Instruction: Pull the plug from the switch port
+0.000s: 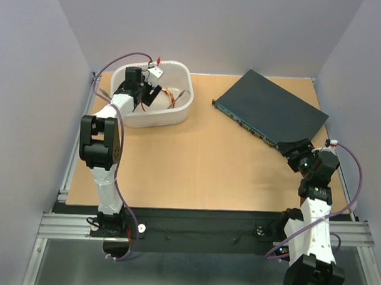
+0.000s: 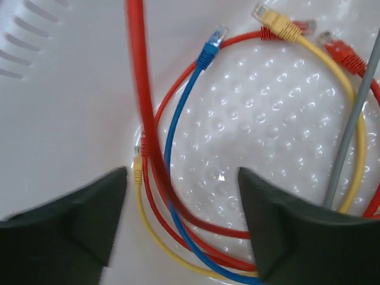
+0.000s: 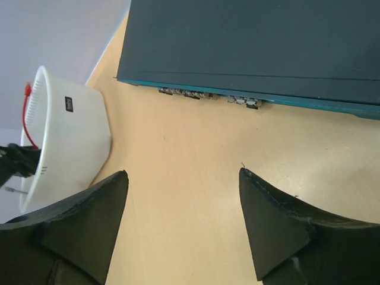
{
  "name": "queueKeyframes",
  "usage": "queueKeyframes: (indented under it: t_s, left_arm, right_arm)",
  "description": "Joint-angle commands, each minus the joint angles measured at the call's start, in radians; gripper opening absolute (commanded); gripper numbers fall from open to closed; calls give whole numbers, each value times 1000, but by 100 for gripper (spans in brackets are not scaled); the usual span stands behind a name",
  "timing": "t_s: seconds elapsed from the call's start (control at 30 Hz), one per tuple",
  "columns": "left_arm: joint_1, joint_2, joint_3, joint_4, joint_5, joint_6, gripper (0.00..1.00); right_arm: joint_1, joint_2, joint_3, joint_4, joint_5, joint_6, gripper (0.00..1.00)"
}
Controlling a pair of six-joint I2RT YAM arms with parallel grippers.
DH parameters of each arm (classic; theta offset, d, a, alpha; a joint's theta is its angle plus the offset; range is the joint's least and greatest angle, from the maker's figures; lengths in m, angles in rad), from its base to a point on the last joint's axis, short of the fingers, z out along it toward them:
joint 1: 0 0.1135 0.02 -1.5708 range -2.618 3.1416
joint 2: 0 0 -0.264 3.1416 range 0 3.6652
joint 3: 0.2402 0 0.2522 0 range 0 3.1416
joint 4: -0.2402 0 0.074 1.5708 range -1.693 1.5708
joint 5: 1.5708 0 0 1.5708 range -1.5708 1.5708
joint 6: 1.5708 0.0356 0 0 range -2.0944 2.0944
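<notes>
The switch (image 1: 273, 108) is a flat dark blue-grey box lying at an angle at the back right, its row of sockets (image 3: 208, 97) facing the table's middle. No cable shows in any socket. My right gripper (image 1: 296, 149) is open and empty at the switch's near right corner, over bare table in its wrist view (image 3: 183, 172), short of the switch (image 3: 255, 41). My left gripper (image 1: 147, 92) is open inside the white tub (image 1: 179, 114). In its wrist view (image 2: 183, 172) a blurred red cable (image 2: 139, 77) runs down between the fingers, not pinched.
Coiled in the tub lie a blue cable (image 2: 178, 119), a yellow cable (image 2: 356, 142), more red cable and a grey cable (image 2: 356, 113). The tub (image 3: 71, 142) also shows at the left of the right wrist view. Grey walls enclose the wooden table (image 1: 202, 161).
</notes>
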Motion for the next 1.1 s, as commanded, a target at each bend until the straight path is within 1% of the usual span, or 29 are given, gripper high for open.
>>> queueKeyframes:
  t_s: [0.0,0.07,0.1,0.13,0.17,0.2,0.23,0.27,0.3,0.37,0.4,0.43,0.47,0.5,0.53,0.63,0.67,0.73,0.77,0.8,0.87,0.97,1.0,1.07]
  left_arm:
    - [-13,-237,87,6,69,-18,99]
    - [-13,-279,133,-60,78,-44,99]
    - [-13,-325,150,-112,56,-54,99]
    - [-14,-343,199,-150,45,-70,99]
    - [-14,-360,231,-198,42,-71,99]
    - [-14,-389,262,-309,43,-71,99]
    - [-14,-405,285,-364,46,-73,99]
    - [-13,-428,302,-452,52,-64,99]
    - [-13,-454,293,-485,55,-50,99]
    - [-13,-558,191,-522,63,-27,99]
    - [-13,-642,143,-527,48,-1,99]
    - [-13,-684,42,-524,31,4,99]
    - [-13,-760,-9,-521,8,7,99]
    - [-10,-788,-49,-530,-36,4,99]
    - [-2,-808,-84,-548,-52,-5,99]
    - [21,-868,-234,-597,-63,-51,99]
    - [23,-886,-335,-587,-63,-65,99]
    - [29,-938,-438,-535,-70,-91,99]
    - [39,-952,-524,-513,-70,-119,99]
    - [47,-977,-561,-475,-70,-131,99]
    - [67,-1000,-655,-439,-70,-159,99]
    - [101,-1020,-739,-350,-69,-198,99]
    - [107,-1028,-753,-312,-105,-229,99]
    - [107,-1041,-785,-277,-128,-245,99]
  right_arm:
    - [5,30,46,11,-51,-36,83]
    - [5,40,53,8,-50,-45,84]
    - [6,44,62,5,-48,-54,84]
    - [5,46,66,3,-45,-61,85]
    - [5,49,73,0,-42,-70,87]
    - [5,58,91,-4,-33,-91,100]
    - [5,64,100,-13,-25,-103,100]
    - [5,72,112,-35,-13,-116,100]
    - [5,76,123,-46,-7,-133,100]
    - [5,108,158,-87,14,-182,100]
    - [5,119,169,-107,55,-209,100]
    - [5,131,195,-142,77,-220,100]
    - [5,132,203,-156,120,-241,100]
    - [5,129,212,-176,139,-246,100]
    - [5,122,218,-176,166,-248,100]
    - [5,95,244,-227,283,-252,100]
    - [5,74,249,-239,318,-254,100]
    - [5,43,249,-260,410,-251,100]
    - [5,29,244,-277,462,-249,100]
    - [5,-3,231,-282,506,-243,100]
    - [5,-31,214,-287,539,-228,100]
    - [5,-51,208,-290,616,-188,100]
    - [6,-45,209,-291,634,-182,100]
    - [5,-36,209,-294,624,-176,100]
